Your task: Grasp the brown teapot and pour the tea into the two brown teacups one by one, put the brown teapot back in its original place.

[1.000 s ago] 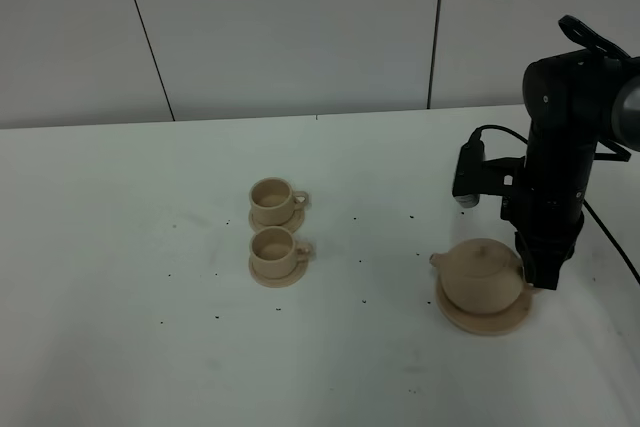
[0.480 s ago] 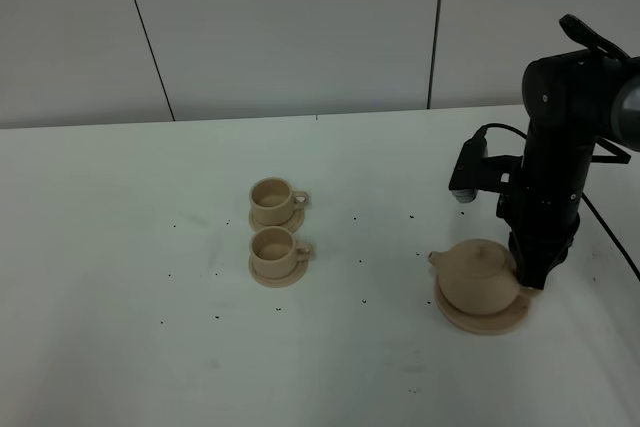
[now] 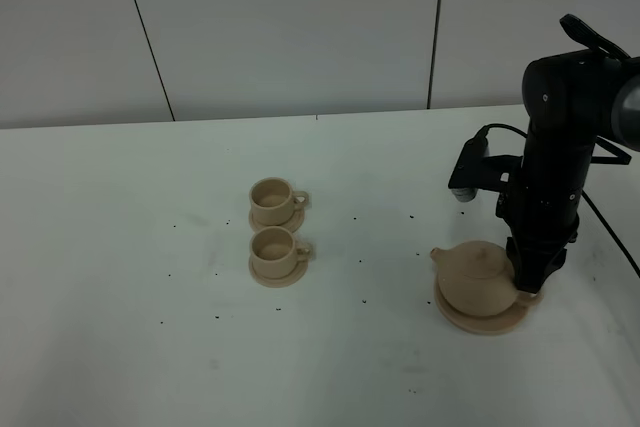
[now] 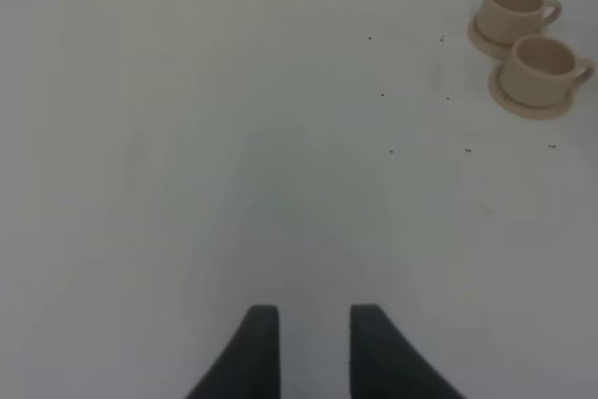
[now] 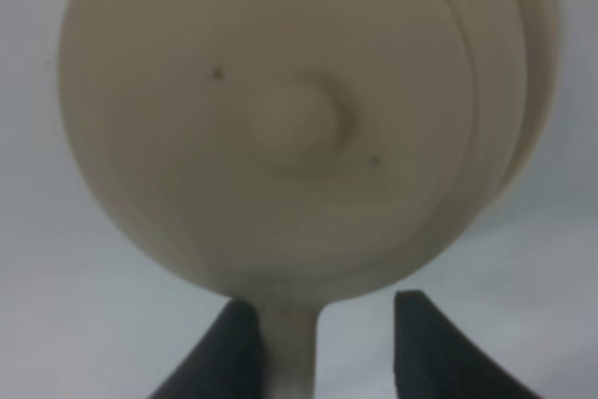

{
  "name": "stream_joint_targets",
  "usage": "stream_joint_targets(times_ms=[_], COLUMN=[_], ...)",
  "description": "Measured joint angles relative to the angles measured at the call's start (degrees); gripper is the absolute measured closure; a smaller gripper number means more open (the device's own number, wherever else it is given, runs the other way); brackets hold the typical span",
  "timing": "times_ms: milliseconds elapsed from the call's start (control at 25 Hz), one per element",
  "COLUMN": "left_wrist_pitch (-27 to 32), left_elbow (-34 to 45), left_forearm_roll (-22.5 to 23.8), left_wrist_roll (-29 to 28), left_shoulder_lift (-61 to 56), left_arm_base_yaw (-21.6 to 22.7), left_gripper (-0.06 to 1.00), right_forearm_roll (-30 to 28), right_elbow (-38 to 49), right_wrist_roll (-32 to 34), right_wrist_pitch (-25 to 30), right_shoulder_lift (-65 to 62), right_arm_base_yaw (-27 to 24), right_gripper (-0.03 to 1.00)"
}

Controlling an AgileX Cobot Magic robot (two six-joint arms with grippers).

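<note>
Teapot [image 3: 478, 275] sits on its wide saucer [image 3: 452, 313], its home spot, well apart from the cups [image 3: 272, 245]. My right gripper [image 5: 322, 343] straddles the handle [image 5: 290, 352], the natural hold for pouring. Jaws parted, clamping nothing. Left gripper [image 4: 315, 348] parted, empty, parked clear.

My right gripper [image 5: 322, 320] has let go. A second ago its jaws were clamped on the handle [image 5: 291, 352] of the brown teapot [image 3: 478, 277]; now they stand apart, the handle against one finger and clear of the other. My arm has also shifted slightly leftward in the high view.
</note>
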Motion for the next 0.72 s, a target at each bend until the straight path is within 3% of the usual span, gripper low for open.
stream_joint_targets(times_ms=[720], left_wrist_pitch=[0.0], left_elbow=[0.0], left_forearm_roll=[0.0], left_wrist_roll=[0.0], left_shoulder_lift=[0.0], left_arm_base_yaw=[0.0], left_gripper=[0.69], right_forearm_roll=[0.27], right_elbow=[0.0], right_wrist_roll=[4.64], right_wrist_pitch=[0.65], right_shoulder_lift=[0.26], right_arm_base_yaw=[0.0], right_gripper=[0.63])
